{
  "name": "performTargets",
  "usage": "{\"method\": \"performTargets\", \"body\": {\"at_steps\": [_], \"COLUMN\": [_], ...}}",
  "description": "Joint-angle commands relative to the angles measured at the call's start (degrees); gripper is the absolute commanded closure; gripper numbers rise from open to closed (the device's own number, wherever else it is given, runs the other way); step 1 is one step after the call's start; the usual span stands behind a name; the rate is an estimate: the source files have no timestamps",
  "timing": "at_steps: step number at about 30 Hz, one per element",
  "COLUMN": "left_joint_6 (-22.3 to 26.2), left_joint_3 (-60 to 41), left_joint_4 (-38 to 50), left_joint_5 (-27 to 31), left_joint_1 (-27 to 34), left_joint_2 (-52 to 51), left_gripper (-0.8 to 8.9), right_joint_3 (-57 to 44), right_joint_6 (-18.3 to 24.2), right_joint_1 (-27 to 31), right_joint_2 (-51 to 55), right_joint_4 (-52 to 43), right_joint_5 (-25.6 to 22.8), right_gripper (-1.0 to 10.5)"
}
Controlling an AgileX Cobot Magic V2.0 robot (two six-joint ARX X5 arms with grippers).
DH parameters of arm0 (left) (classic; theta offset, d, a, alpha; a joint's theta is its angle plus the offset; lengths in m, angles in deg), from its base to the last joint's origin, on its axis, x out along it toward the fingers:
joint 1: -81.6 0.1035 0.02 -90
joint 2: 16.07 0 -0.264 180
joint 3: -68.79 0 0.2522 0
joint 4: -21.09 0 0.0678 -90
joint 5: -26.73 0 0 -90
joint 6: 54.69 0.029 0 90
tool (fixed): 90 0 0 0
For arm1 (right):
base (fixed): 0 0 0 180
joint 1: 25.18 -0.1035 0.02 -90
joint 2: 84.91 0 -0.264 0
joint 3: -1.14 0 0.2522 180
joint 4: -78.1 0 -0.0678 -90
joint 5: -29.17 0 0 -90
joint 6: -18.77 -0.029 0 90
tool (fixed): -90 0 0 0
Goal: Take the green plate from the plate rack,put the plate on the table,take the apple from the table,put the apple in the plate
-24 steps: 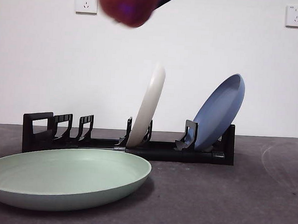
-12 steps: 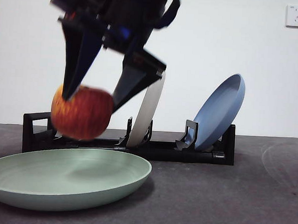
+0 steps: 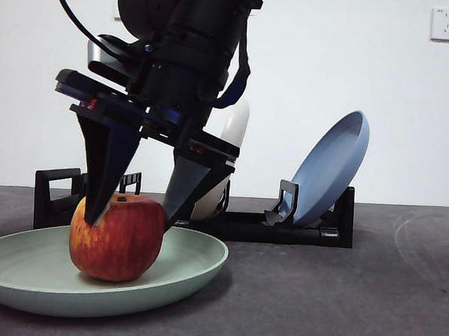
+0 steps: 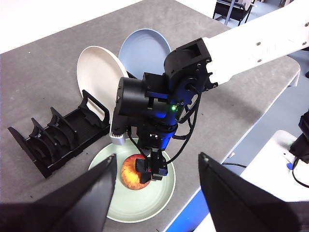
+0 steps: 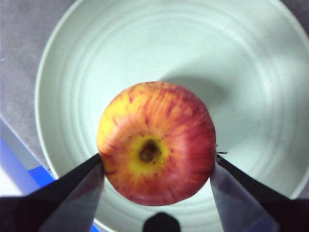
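Down inside the green plate (image 3: 98,270) on the bench (image 3: 338,294), the apple (image 3: 117,238) now rests, lowered from mid-air half a second ago; the right pincer (image 3: 128,212) still clenches it, so only letting go remains. Behind, the plate rack (image 3: 207,216) holds cream-white and blue plates. The left pincer (image 4: 154,166) hangs released, high above.
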Motion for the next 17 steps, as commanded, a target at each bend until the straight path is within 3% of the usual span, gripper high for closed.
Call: {"method": "performTargets", "body": {"at_steps": [1, 3, 5, 9, 12, 17], "left_joint_6": [0.70, 0.70, 0.70, 0.70, 0.70, 0.68], "left_joint_3": [-0.24, -0.24, -0.24, -0.24, -0.24, -0.26], "left_joint_4": [-0.09, -0.09, -0.09, -0.09, -0.09, -0.09], "left_joint_5": [0.17, 0.17, 0.17, 0.17, 0.17, 0.15], "left_joint_1": [-0.13, -0.13, -0.13, -0.13, -0.13, -0.13], "left_joint_2": [-0.28, -0.28, -0.28, -0.28, -0.28, -0.28], "left_gripper": [5.31, 5.31, 5.31, 5.31, 5.31, 5.31], "right_joint_3": [0.11, 0.11, 0.11, 0.11, 0.11, 0.79], "right_joint_6": [-0.20, -0.28, -0.92, -1.05, -1.16, -1.14], "right_joint_1": [-0.28, -0.31, -0.33, -0.33, -0.33, -0.33], "right_joint_2": [-0.52, -0.52, -0.52, -0.48, -0.44, -0.44], "right_joint_4": [0.07, 0.02, 0.11, 0.24, 0.24, 0.81], "right_joint_5": [0.00, 0.00, -0.46, -0.46, -0.46, -0.50], "right_gripper": [8.9, 6.9, 5.9, 5.8, 4.5, 4.4]}}
